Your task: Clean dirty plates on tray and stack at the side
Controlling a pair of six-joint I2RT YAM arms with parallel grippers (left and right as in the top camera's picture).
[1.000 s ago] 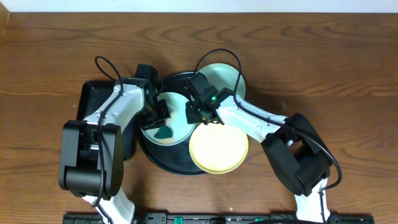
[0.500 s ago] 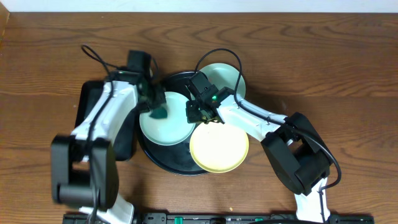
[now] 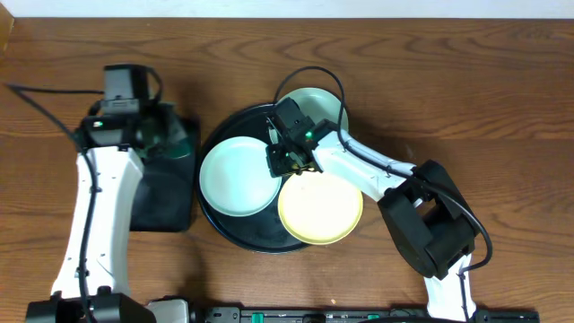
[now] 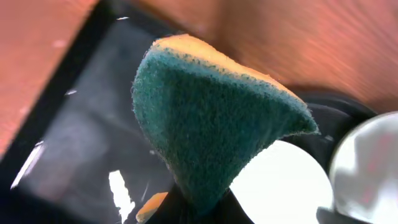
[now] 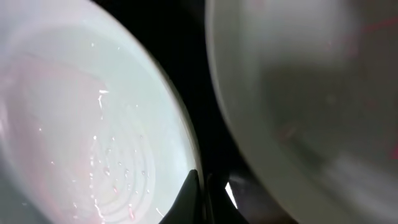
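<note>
The round black tray (image 3: 235, 235) holds three plates. A mint plate (image 3: 235, 177) lies at its left, a yellow plate (image 3: 321, 210) at front right, and a second mint plate (image 3: 321, 106) at the back, partly under my right arm. My right gripper (image 3: 285, 161) is shut on the right rim of the left mint plate (image 5: 81, 124), its fingertips (image 5: 200, 190) pinching the edge. Another pale plate (image 5: 311, 93) with faint red marks lies beside it. My left gripper (image 3: 166, 136) is shut on a teal sponge (image 4: 211, 124) and holds it above the rectangular tray.
A rectangular black tray (image 3: 166, 202) lies left of the round tray and shows under the sponge in the left wrist view (image 4: 74, 130). Bare wooden table (image 3: 466, 90) surrounds both trays. Black cables loop over both arms.
My left arm has swung left with the sponge, off the left mint plate and over the rectangular tray. My right gripper has stayed on the plate's rim.
</note>
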